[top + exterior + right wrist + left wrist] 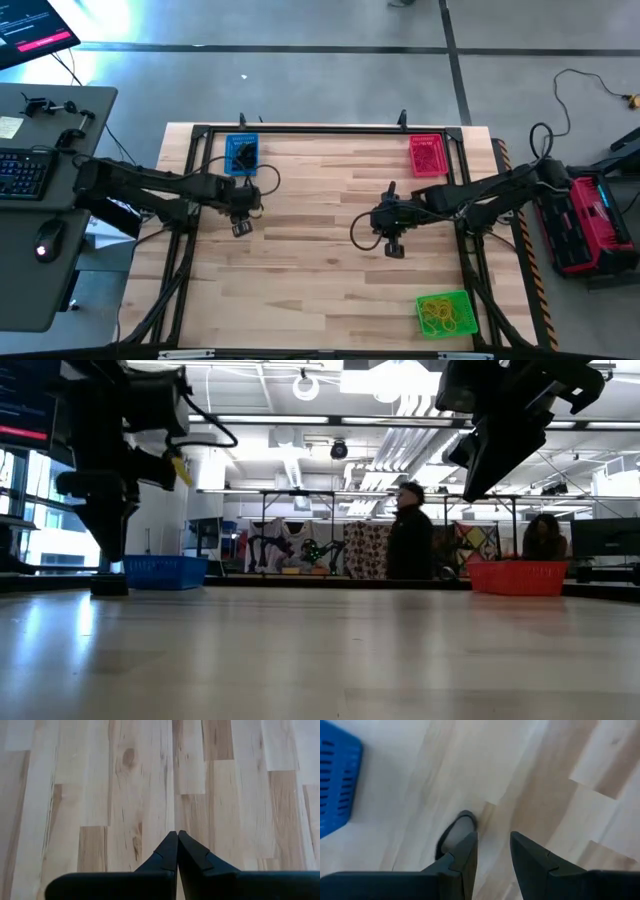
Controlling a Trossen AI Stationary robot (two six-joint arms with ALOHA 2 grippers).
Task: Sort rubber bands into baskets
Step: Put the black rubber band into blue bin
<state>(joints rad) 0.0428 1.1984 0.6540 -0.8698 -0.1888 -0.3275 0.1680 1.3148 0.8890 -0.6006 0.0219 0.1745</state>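
My left gripper [242,229] [493,836] stands open, pointing down at the table just near of the blue basket [242,156] [337,785], which holds black rubber bands. One black rubber band [454,831] lies by its finger, partly hidden behind it. My right gripper [395,250] [177,833] is shut on nothing, above bare wood right of centre. The red basket [427,154] with red bands stands at the far right. The green basket [444,313] with yellow bands stands at the near right. My left gripper stands open beside the black rubber band's near part [445,845], which runs behind one finger [465,855]. Whether that finger touches the band, I cannot tell. The band's far loop lies flat on the wood.
A black frame rail [330,128] runs along the table's far edge and down both sides. A red and black case [590,222] lies on the floor to the right, and a desk with a keyboard [25,172] is to the left. A person [410,530] stands in the room behind.
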